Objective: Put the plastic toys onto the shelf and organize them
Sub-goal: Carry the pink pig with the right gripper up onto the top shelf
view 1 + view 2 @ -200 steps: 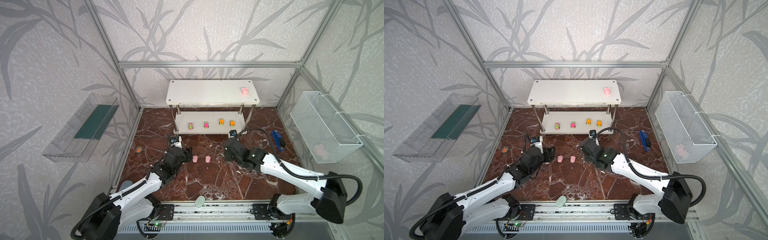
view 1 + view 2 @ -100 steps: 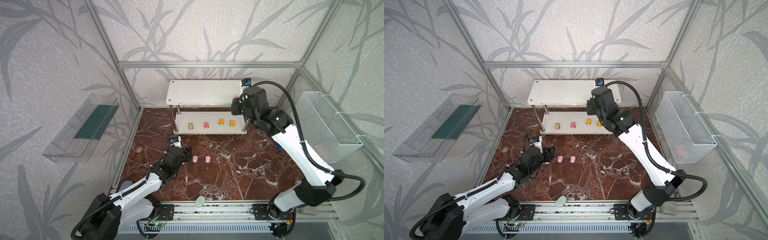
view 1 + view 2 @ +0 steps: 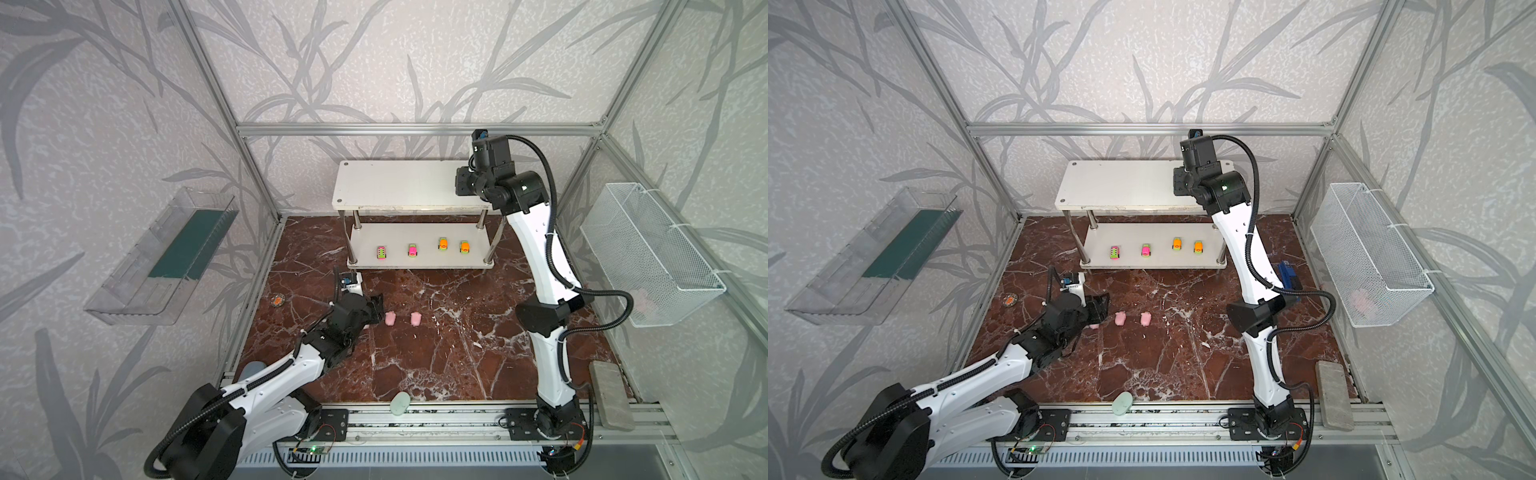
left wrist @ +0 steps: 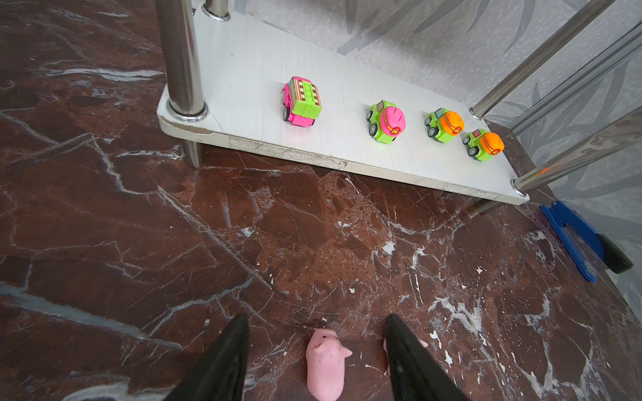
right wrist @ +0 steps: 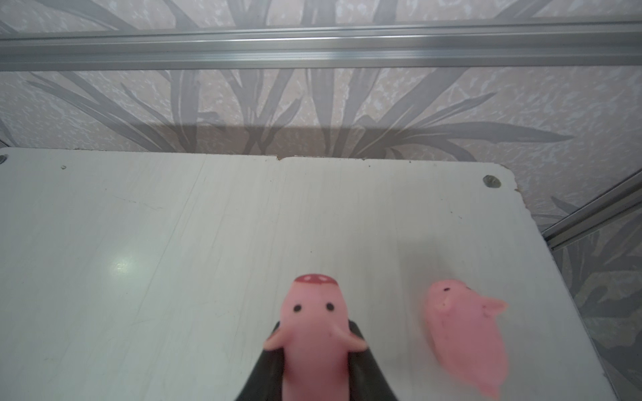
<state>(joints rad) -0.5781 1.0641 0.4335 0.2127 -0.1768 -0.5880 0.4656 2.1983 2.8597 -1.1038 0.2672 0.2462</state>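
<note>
The white two-tier shelf [image 3: 399, 187] stands at the back. Several toy cars, such as a pink and green one [image 4: 302, 102], line its lower board. My right gripper [image 5: 314, 333] is shut on a pink pig [image 5: 314, 312] just above the right end of the top board [image 5: 173, 243]. Another pig [image 5: 465, 333] lies beside it. Above the floor, my left gripper [image 4: 317, 317] is open, with a pig [image 4: 324, 368] lying below and beyond its fingers. A second pig [image 4: 422, 343] is mostly hidden behind one finger. Two floor pigs [image 3: 390, 318] [image 3: 416, 318] show in both top views.
A blue stapler-like object [image 3: 1289, 276] lies right of the shelf. A mint oval [image 3: 400, 403] and a grey block [image 3: 611, 395] sit at the front edge. A wire basket [image 3: 648, 253] hangs on the right wall, a clear tray [image 3: 162, 257] on the left.
My right arm rose from the floor by the pigs to the right end of the shelf's top board, carrying a pig. The left arm has not moved.
</note>
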